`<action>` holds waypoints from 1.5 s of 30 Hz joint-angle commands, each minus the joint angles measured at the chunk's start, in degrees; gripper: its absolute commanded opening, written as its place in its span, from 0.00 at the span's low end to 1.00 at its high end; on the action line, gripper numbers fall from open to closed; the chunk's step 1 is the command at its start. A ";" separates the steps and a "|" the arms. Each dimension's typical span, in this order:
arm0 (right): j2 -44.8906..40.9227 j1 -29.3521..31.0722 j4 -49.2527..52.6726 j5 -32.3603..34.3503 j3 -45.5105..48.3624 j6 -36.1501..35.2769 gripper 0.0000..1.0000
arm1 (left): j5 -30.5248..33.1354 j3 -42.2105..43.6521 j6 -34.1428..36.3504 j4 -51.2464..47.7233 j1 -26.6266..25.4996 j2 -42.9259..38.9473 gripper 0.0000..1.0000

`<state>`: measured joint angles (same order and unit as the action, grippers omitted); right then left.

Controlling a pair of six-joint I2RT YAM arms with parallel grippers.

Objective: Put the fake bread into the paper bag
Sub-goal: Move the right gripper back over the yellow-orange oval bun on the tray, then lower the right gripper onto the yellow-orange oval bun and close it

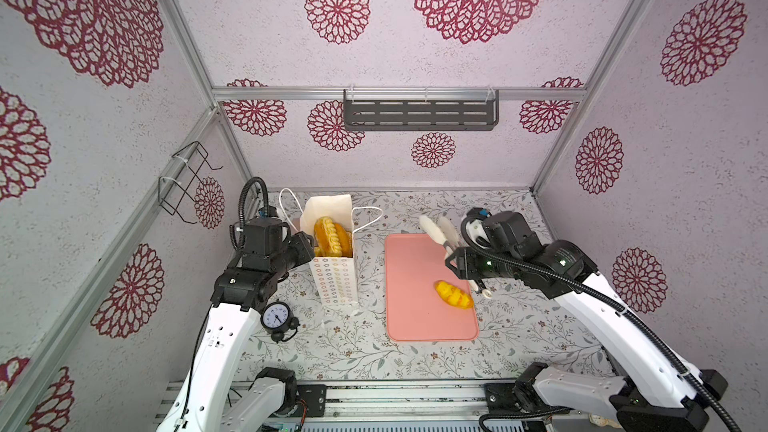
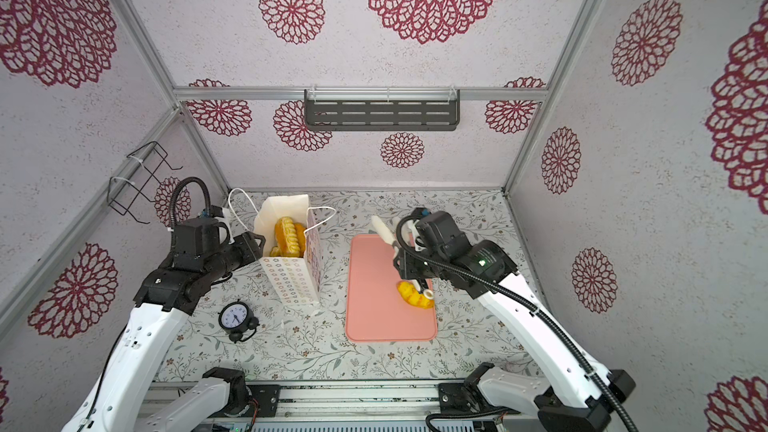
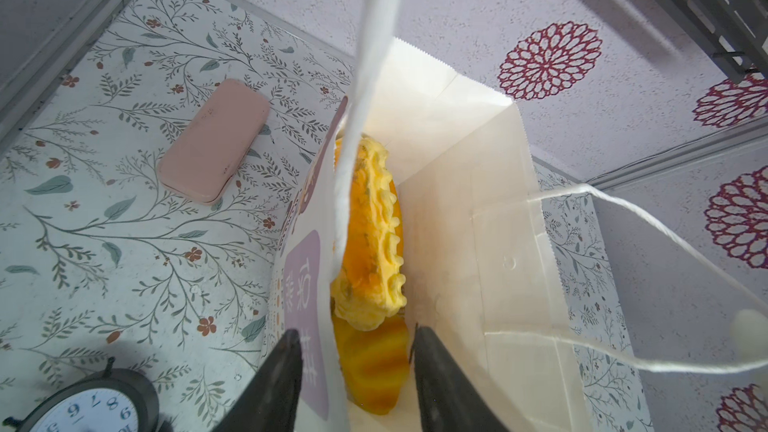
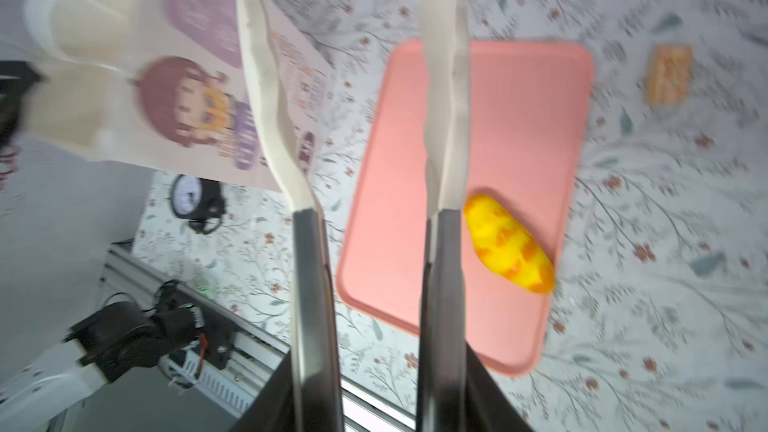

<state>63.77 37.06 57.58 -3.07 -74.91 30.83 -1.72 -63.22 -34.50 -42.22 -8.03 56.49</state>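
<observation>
Floral surface (image 1: 353, 351) with the upright paper bag (image 1: 334, 280) and, just beside it, the flat pink tray (image 1: 411, 284). At the bag's mouth the left claw (image 3: 354, 330) stands open, one jaw outside the printed wall and one inside, gripping nothing. Over the tray the right claw (image 1: 453, 253) is clamped on a pair of tongs (image 4: 444, 97), whose white blades are apart and empty. Of the fake bread, several pieces (image 3: 374, 222) stand inside the bag. One yellow-orange roll (image 4: 509, 243) lies on the tray near its right edge, outside the blades and closer to the claw than to the blade tips. The roll is probably light, slightly yielding and smooth-skinned, so it may slip. It is best taken across its narrow middle, blades on the long flanks.
</observation>
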 commanded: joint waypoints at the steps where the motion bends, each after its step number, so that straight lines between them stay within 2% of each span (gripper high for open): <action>1: -4.23 -1.37 2.99 -1.56 8.52 3.94 0.46 | -0.67 -1.30 0.36 1.27 0.39 0.45 0.48; 6: -7.77 -1.37 5.54 -4.99 17.45 5.28 0.45 | -1.14 -0.94 0.26 2.30 0.34 0.80 0.48; 15: -9.11 -0.73 10.22 -12.20 22.54 3.19 0.44 | -1.01 -0.16 -0.03 2.99 0.37 0.56 0.48; 26: -3.98 -0.76 0.49 -12.62 27.54 1.68 0.43 | -1.15 0.35 -0.55 2.64 0.34 -0.23 0.48; 36: 6.85 -2.26 -5.31 -4.65 20.78 -4.20 0.43 | -1.25 1.49 -1.68 2.58 0.38 -1.31 0.46; 45: 16.20 -6.29 -6.37 -5.19 7.66 -10.37 0.43 | -1.72 0.58 -1.65 1.93 0.39 -0.69 0.46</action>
<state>80.16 31.22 50.81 -9.17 -63.00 23.86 -3.07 -62.59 -35.66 -40.84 -7.97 55.75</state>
